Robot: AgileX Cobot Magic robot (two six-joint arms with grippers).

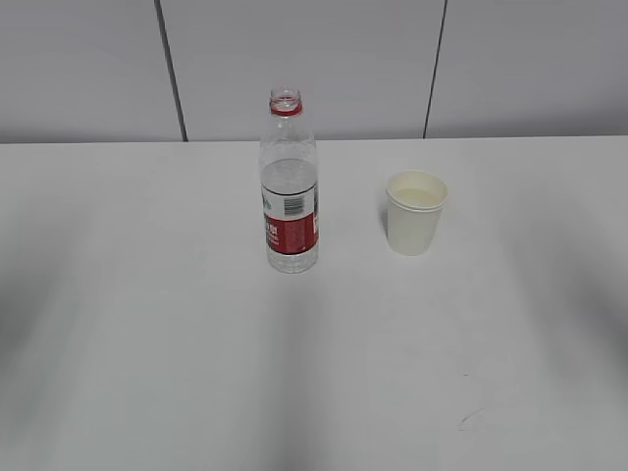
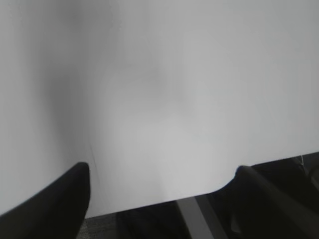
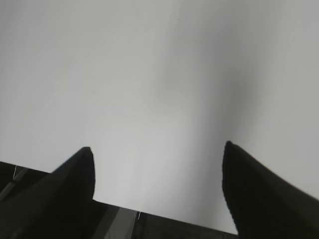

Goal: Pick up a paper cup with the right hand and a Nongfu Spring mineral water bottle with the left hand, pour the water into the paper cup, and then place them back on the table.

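Note:
The Nongfu Spring mineral water bottle (image 1: 289,186) stands upright and uncapped at the middle of the white table (image 1: 147,343), with a red neck ring and a red-and-white label. The paper cup (image 1: 416,212) stands upright to its right, a short gap away. Neither arm shows in the exterior view. In the left wrist view my left gripper (image 2: 162,172) is open and empty over the table's near edge. In the right wrist view my right gripper (image 3: 158,152) is open and empty over bare tabletop near the edge. Bottle and cup are out of both wrist views.
A grey panelled wall (image 1: 314,59) rises behind the table's far edge. Faint scuff marks (image 1: 469,420) lie at the front right of the tabletop. The table's near edge (image 2: 199,191) and dark space below it show in both wrist views.

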